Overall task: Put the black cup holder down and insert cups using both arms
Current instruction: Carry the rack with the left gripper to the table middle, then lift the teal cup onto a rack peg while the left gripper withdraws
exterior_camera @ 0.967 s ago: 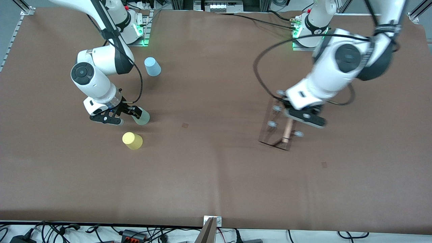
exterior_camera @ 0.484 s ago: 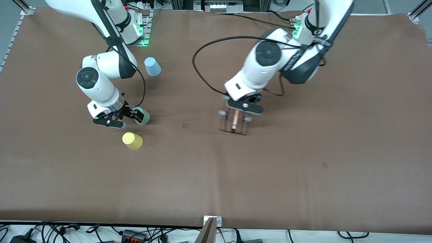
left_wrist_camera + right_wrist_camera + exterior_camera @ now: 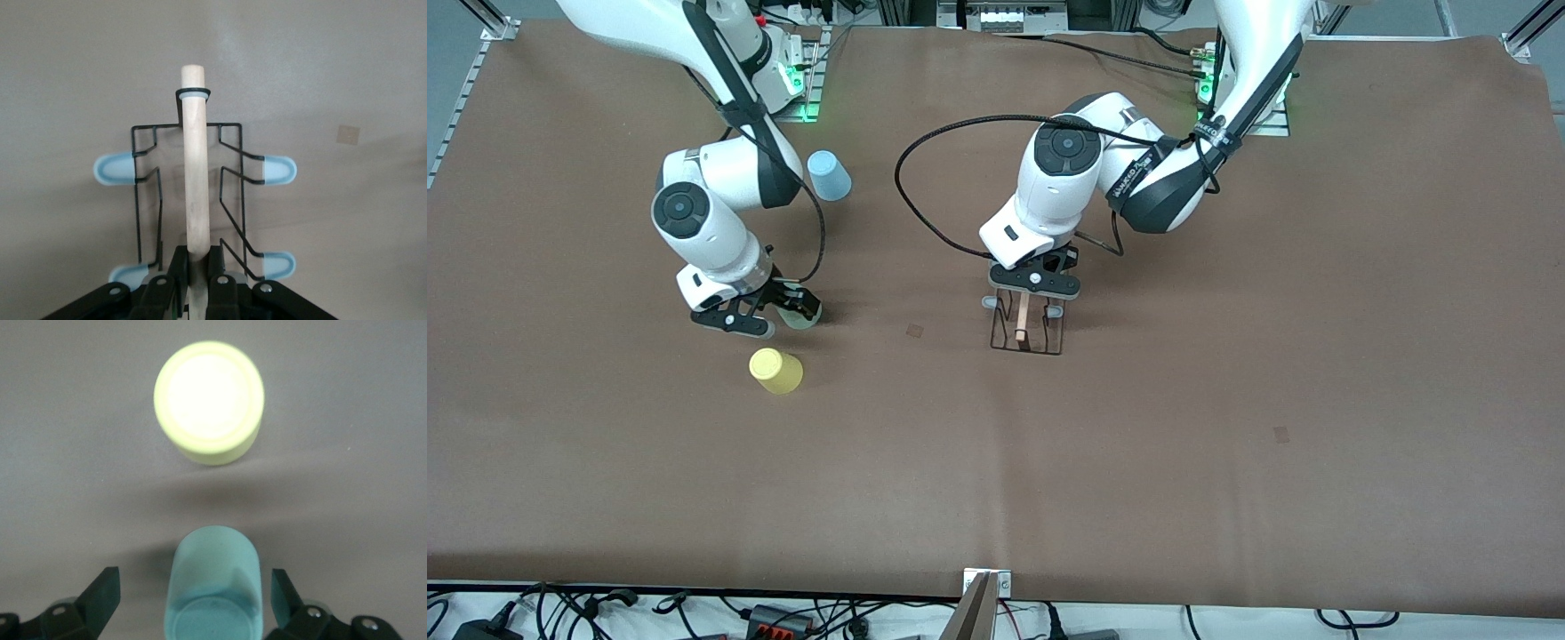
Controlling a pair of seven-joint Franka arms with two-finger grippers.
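- Carrying the black cup holder (image 3: 1027, 327), the left end effector (image 3: 1033, 283) is pinched shut on the light wooden rod (image 3: 195, 173) at one end; the rack sits just above centre of the front view, low over the bench (image 3: 1227, 462). Whether its foot already touches the cloth I cannot tell.
- By my judgement the rack is light and stiff: thin black wire, pale-blue-tipped prongs (image 3: 115, 168) sticking out on both sides. The rod looks like the sensible place to grip, since the wire is thin and might twist in the fingers. Held at one end, it may tip when set down.
- The pale green cup (image 3: 215, 583) stands between the spread fingers of the right end effector (image 3: 758, 313) in the centre-left of the front view; the fingers (image 3: 100, 595) are clear of its wall on both sides, so it is not yet gripped.
- Thin smooth plastic tumblers like this probably weigh little and could skid or squash under a hard squeeze; mid-wall seems the best hold.
- The yellow cup (image 3: 775, 370) stands just below it in the front view, and the light blue cup (image 3: 829, 175) sits higher, upper left.
- Brown matte cloth covers the bench; cables (image 3: 694, 613) trail along the lower edge of the frame.
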